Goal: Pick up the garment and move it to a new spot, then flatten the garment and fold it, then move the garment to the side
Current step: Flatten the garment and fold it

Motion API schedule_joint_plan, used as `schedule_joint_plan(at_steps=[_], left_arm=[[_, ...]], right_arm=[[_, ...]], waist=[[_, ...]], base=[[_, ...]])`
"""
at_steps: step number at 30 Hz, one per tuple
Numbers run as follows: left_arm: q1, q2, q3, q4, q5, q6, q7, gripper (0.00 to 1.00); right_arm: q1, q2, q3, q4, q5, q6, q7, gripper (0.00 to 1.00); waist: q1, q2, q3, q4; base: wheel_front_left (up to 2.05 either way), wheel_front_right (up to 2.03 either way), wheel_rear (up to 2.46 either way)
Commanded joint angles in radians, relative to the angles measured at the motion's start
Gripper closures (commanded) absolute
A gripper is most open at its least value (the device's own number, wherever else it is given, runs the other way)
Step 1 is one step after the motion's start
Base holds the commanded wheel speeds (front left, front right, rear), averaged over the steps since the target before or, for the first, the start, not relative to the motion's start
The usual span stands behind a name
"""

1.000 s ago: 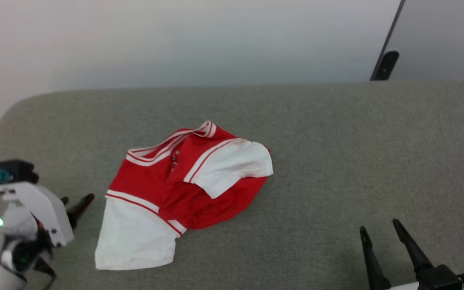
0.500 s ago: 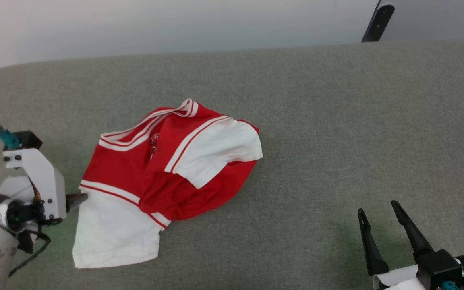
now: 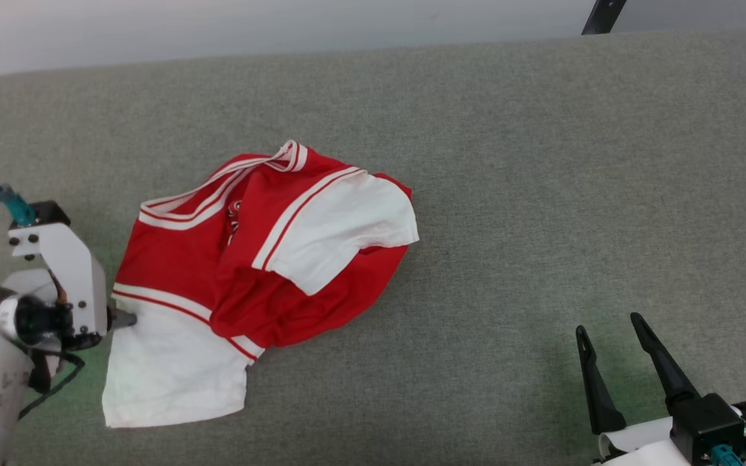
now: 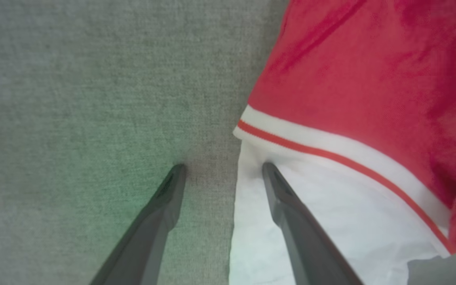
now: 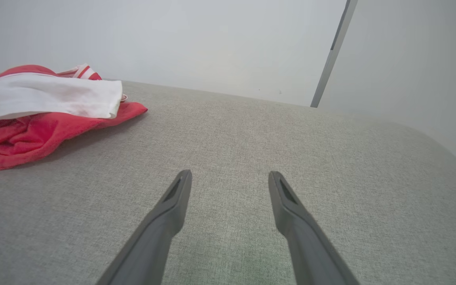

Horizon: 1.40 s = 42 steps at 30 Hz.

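Soft red fabric shirt [image 3: 217, 259] with white sleeves and striped trim lies crumpled left of middle on the grey fabric-covered desk [image 3: 541, 194]; print at its fold is unreadable; left hand [image 4: 223, 167], open, has reached the white sleeve's edge since a second ago; right hand [image 3: 609, 323] is open by the near right corner.

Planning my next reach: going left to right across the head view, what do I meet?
left tool, open at the garment's edge → garment → bare grey surface → right tool, open
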Motion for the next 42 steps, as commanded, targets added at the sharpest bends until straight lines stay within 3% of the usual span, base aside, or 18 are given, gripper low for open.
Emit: schedule_joint_plan(at_steps=[1, 4, 5, 7, 8, 16, 20, 33, 42], left_arm=[[0.028, -0.036, -0.019, 0.024, -0.002, 0.006, 0.007, 0.0], [0.023, -0.058, -0.031, 0.031, 0.001, 0.009, 0.016, 0.02], [0.019, -0.068, -0.035, 0.033, -0.001, 0.008, 0.021, 0.4], [0.014, -0.083, -0.039, 0.033, -0.006, 0.0, 0.021, 0.91], [0.01, -0.088, -0.04, 0.032, -0.007, -0.005, 0.016, 1.0], [-0.044, -0.115, -0.056, 0.042, 0.003, -0.028, -0.016, 1.0], [-0.07, -0.139, -0.07, 0.049, 0.009, -0.044, -0.033, 1.0], [-0.161, -0.212, -0.118, 0.107, 0.008, -0.082, -0.089, 1.0], [-0.21, -0.255, -0.163, 0.127, -0.014, -0.089, -0.118, 1.0]], right_arm=[[-0.013, 0.0, -0.001, 0.0, -0.007, 0.0, -0.001, 0.0], [-0.019, 0.0, 0.007, 0.006, -0.01, 0.0, -0.001, 0.0], [-0.024, -0.003, 0.011, 0.009, -0.011, 0.0, -0.001, 0.0], [-0.032, -0.009, 0.02, 0.014, -0.011, 0.0, -0.001, 0.0], [-0.036, -0.012, 0.025, 0.016, -0.011, 0.0, -0.001, 0.0], [-0.107, -0.065, 0.084, 0.021, 0.041, 0.0, 0.005, 0.0], [-0.196, -0.122, 0.151, 0.014, 0.114, 0.0, 0.077, 0.0], [-0.626, -0.323, 0.43, 0.054, 0.513, 0.0, 0.52, 0.0], [-0.845, -0.356, 0.544, 0.201, 0.692, 0.0, 0.794, 0.0]], waist=[[0.0, 0.0, 0.004, 0.002], [0.0, 0.0, 0.009, 0.007], [0.0, 0.0, 0.011, 0.009], [0.0, 0.0, 0.011, 0.014], [0.0, 0.0, 0.011, 0.017], [0.0, 0.0, 0.009, 0.057], [0.0, 0.0, 0.01, 0.082], [0.0, 0.0, 0.032, 0.148], [0.0, 0.0, 0.061, 0.206]], base=[[0.0, 0.0, 0.0], [0.0, 0.0, 0.0], [0.0, 0.0, 0.0], [0.0, 0.0, 0.0], [0.0, 0.0, 0.0], [0.0, 0.0, 0.0], [0.0, 0.0, 0.0], [0.0, 0.0, 0.0], [0.0, 0.0, 0.0]])
